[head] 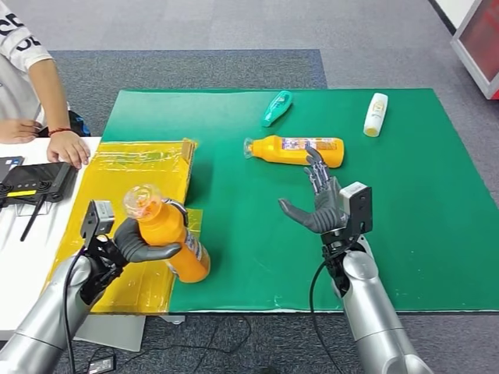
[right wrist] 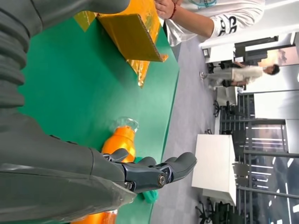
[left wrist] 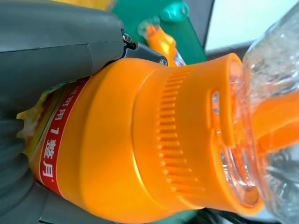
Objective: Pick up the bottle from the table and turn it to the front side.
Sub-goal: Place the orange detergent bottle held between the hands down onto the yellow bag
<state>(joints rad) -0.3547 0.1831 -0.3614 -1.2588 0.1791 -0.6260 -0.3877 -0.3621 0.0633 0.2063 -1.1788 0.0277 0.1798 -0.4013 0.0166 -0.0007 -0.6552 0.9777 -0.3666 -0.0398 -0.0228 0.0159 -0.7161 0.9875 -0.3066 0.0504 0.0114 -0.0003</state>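
Observation:
My left hand grips an orange bottle with a clear cap, held tilted above the yellow sheet's right edge. Up close the bottle shows a red label strip, and my thumb wraps its body. A second orange bottle lies on its side on the green mat, cap pointing left. My right hand hovers open just in front of that bottle, fingers spread and apart from it. The lying bottle appears behind my right hand's fingers.
A teal bottle and a white bottle lie at the mat's far side. A yellow taped cardboard sheet covers the left. A person's hand rests at the far left beside a black device on a white table.

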